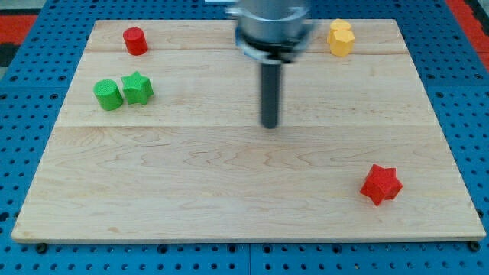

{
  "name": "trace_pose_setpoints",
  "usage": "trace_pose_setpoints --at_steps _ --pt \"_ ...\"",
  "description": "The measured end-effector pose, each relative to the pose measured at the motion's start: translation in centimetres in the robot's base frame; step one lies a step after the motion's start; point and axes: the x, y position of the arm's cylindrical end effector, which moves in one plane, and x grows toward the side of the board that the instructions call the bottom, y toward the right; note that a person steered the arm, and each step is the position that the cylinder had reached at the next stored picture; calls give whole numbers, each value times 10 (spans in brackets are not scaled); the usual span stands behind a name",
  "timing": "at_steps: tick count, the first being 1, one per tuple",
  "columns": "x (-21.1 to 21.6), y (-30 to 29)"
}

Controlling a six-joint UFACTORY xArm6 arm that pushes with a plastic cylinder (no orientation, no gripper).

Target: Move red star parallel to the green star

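Observation:
The red star lies near the board's lower right corner. The green star lies at the upper left, touching a green cylinder on its left. My tip rests on the board near the middle, well up and left of the red star and far right of the green star. It touches no block.
A red cylinder stands near the upper left corner. A yellow block sits at the top right, beside the arm's body. The wooden board lies on a blue pegboard table.

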Motion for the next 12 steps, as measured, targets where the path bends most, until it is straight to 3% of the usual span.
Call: trace_pose_setpoints --at_steps 1,2,3,4,6,7,8,9,10,11,12 --pt "23 98" --pt "114 131" --pt "149 104" --pt "137 57" --pt "96 -110" --pt "40 -149" --pt "-18 -149" --pt "-35 -136" --pt "31 -110" --pt "27 -203" --pt "-21 -175"
